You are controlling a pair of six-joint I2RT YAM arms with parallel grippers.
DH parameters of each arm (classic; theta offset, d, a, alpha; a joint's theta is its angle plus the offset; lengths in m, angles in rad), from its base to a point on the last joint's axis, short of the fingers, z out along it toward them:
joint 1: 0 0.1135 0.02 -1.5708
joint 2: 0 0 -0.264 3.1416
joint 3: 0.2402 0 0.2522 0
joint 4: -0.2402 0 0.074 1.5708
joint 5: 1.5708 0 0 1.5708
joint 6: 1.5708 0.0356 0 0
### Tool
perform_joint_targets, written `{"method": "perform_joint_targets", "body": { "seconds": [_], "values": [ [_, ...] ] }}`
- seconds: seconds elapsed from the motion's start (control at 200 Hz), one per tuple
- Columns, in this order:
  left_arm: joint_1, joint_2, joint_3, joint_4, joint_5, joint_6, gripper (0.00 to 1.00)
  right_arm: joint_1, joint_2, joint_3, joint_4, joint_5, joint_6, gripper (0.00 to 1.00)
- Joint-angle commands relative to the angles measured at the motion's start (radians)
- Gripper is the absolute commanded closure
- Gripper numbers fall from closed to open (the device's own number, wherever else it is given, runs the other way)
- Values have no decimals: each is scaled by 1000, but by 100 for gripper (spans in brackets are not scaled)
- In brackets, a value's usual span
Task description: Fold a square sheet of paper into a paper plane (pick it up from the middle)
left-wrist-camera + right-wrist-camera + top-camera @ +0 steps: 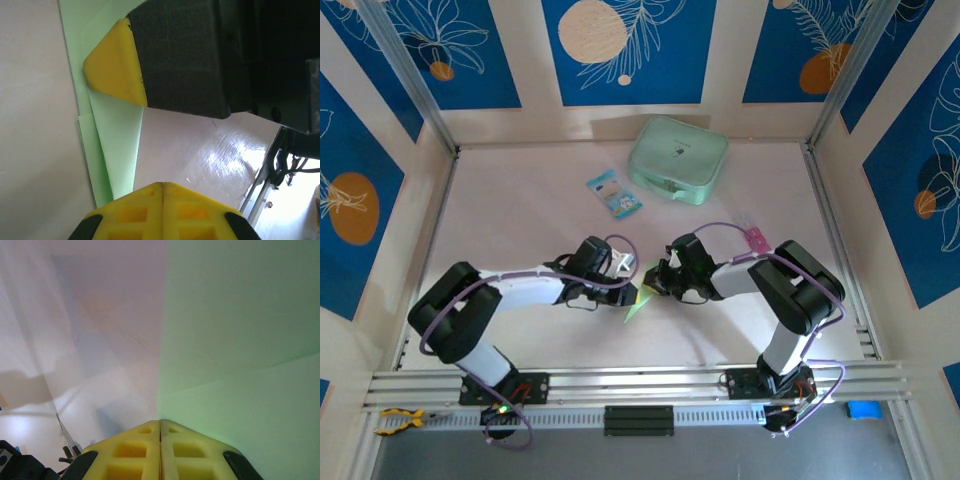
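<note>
A creased sheet of thin pale-green paper (638, 302), folded to a point, is held up over the pale pink bench (520, 220) between the two arms. The left arm's yellow fingers (132, 212) are pressed together just above the paper's narrow end; whether they pinch it cannot be told. The right arm's yellow fingers (132, 447) are likewise closed, and in the left wrist view they pinch the paper near a folded edge. Well behind, toward the back wall, sit a mint-green rounded zip case (677, 160) and, just to its left, a small blue-and-white printed packet (614, 193).
</note>
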State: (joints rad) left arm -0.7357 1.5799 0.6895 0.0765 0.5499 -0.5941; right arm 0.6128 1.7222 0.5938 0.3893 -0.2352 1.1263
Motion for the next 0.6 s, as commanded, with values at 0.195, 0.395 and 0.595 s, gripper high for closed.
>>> {"method": "perform_joint_targets", "body": {
  "seconds": [0.195, 0.395, 0.595],
  "values": [
    [-2, 61, 48, 39, 49, -3, 100, -16, 31, -51, -165, 88, 0, 90],
    [-3, 93, 62, 42, 58, 6, 100, -16, 28, -47, -161, 83, 3, 90],
    [-4, 133, 79, 54, 74, 8, 100, -15, 28, -45, -162, 83, 6, 90]
  ]
}}
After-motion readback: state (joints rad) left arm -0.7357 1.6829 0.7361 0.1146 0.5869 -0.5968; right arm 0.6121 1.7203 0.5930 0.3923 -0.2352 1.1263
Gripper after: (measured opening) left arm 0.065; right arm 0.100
